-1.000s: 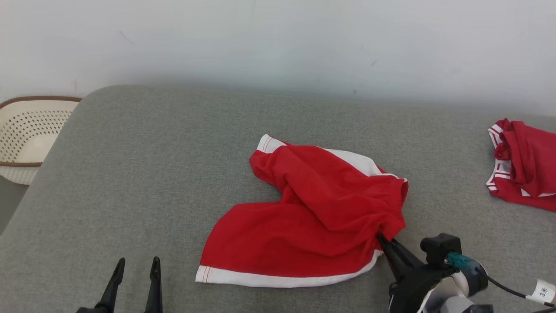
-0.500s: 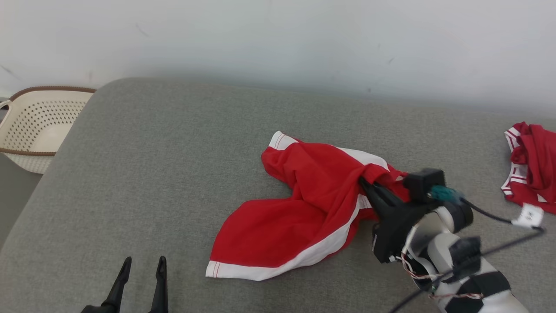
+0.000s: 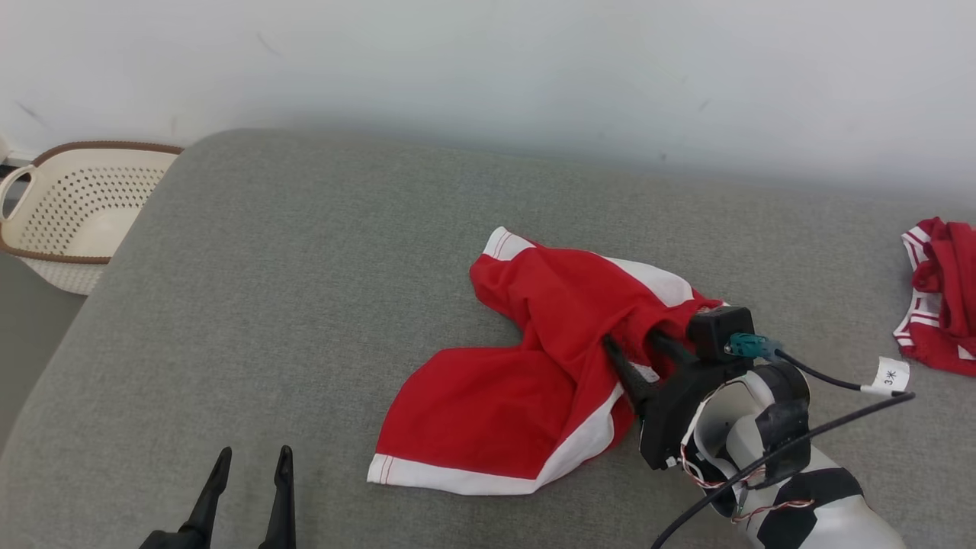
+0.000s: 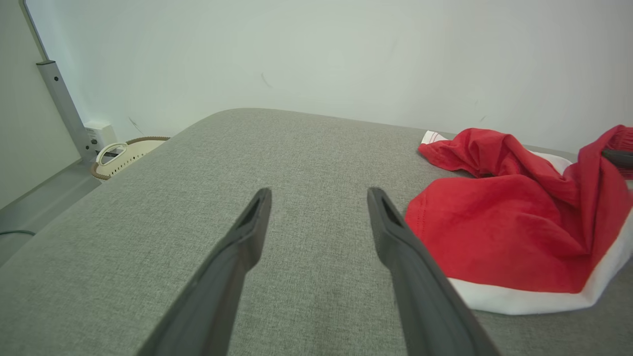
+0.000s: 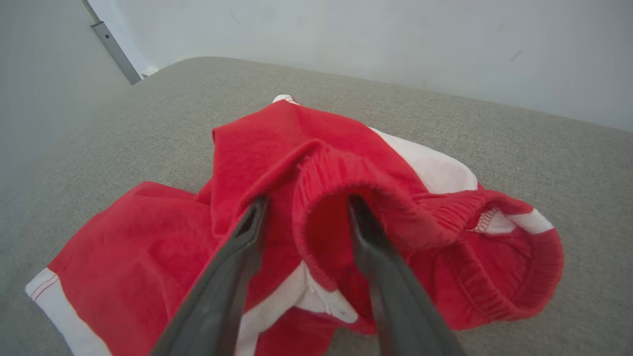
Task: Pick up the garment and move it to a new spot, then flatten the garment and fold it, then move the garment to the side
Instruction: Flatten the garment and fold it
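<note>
The garment (image 3: 496, 404), red shorts with white trim, lies crumpled in the middle of the grey padded surface (image 3: 305, 267). My right gripper (image 3: 631, 337) sits at its right side, open, with its fingers straddling a raised fold of the elastic waistband. In the right wrist view the right gripper (image 5: 305, 202) has one finger inside the waistband opening and the other outside, over the garment (image 5: 163, 237). My left gripper (image 3: 255, 451) is open near the front left edge with nothing between its fingers. In the left wrist view the left gripper (image 4: 319, 190) points across bare surface, the garment (image 4: 494, 227) to its right.
A second red and white garment (image 3: 942, 297) lies bunched at the far right edge. A cream perforated basket (image 3: 69, 221) stands off the surface's left end, also seen as the basket (image 4: 123, 155). A white wall runs behind. A cable with a white tag (image 3: 890, 375) trails from the right wrist.
My right gripper drew the garment's waistband edge away from the front edge, lifting the lower right part into a fold, then opened its fingers. The head camera shifted. The left gripper stayed put.
</note>
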You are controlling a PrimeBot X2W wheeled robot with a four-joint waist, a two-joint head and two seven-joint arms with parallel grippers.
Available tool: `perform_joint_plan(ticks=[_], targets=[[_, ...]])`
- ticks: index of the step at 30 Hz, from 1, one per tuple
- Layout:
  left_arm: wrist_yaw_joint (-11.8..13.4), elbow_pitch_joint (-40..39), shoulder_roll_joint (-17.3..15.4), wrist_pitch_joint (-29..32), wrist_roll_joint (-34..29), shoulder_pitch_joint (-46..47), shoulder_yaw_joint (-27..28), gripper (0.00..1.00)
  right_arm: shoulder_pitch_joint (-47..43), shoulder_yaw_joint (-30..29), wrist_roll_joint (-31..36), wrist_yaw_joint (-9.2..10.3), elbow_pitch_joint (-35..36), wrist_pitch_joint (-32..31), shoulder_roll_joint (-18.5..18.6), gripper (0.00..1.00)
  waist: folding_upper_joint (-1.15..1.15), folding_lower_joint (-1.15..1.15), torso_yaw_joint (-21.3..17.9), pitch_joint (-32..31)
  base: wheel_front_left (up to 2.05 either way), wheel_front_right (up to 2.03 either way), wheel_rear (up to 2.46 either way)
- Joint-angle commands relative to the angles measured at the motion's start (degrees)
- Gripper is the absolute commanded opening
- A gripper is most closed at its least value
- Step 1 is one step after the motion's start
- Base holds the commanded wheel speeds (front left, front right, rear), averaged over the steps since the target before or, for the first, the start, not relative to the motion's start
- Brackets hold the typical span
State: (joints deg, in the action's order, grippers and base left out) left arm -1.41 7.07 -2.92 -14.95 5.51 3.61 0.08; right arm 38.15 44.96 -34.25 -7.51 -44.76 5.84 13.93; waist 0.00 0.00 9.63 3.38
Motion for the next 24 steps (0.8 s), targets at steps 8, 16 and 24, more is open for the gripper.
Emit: perform_joint_plan(ticks=[8, 16, 24], targets=[[0.4, -0.2, 0.0, -0.3, 0.9, 0.0, 0.3, 1.00, -3.0, 4.2, -2.6, 0.04, 5.5, 4.5, 4.3, 1.00, 0.00, 0.00, -2.4, 0.6, 0.00, 0.00, 0.00], [0.6, -0.5, 0.0, -0.3, 1.2, -0.4, 0.1, 1.00, -8.9, 4.5, -4.1, 0.04, 14.7, 4.4, 10.0, 1.00, 0.00, 0.00, -3.4, 0.9, 0.00, 0.00, 0.00], [1.3, -1.3, 0.0, -0.3, 1.5, -1.3, -0.3, 1.00, -17.4, 0.5, -4.3, 0.04, 21.9, 1.8, 14.0, 1.00, 0.00, 0.00, -3.7, 0.9, 0.00, 0.00, 0.00]])
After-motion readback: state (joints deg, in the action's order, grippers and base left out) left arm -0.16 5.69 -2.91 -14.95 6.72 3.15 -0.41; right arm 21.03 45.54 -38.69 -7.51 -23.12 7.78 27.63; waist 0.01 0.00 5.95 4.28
